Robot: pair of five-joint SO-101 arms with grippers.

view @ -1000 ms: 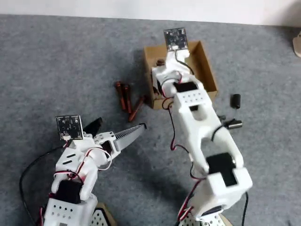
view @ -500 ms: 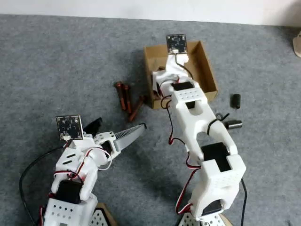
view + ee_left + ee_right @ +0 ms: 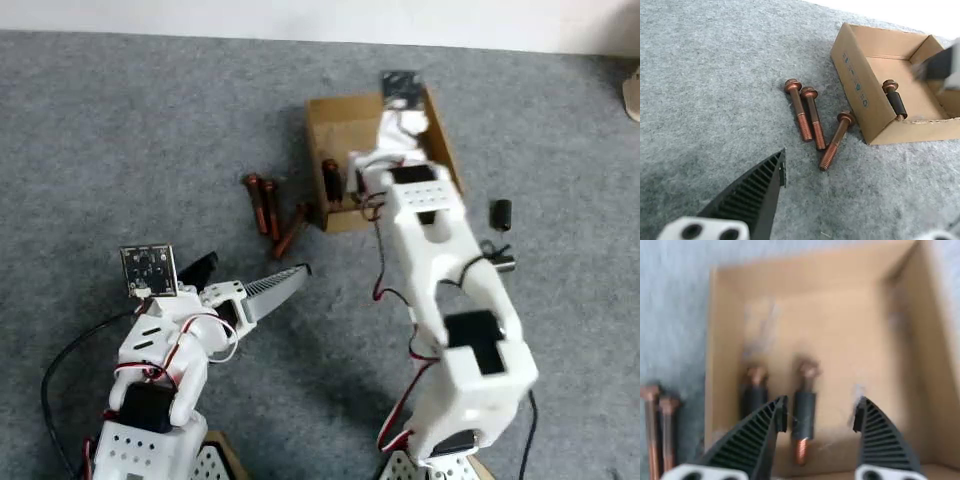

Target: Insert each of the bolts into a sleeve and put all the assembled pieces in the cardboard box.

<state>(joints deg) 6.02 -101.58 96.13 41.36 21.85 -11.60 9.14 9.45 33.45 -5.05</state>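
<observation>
Seemingly delivered: sleeved bolt [image 3: 804,410] lies by cardboard box [image 3: 935,340] wall, right gripper [image 3: 817,415] jaws wide above; left gripper [image 3: 258,262] open, facing bare bolts [image 3: 812,117].

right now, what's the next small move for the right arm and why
Probably raise the right tool out of the cardboard box and head for a loose sleeve beside that arm. The tool is open, two assembled bolts lie in the box below it, and three bare bolts lie outside, awaiting sleeves.
</observation>
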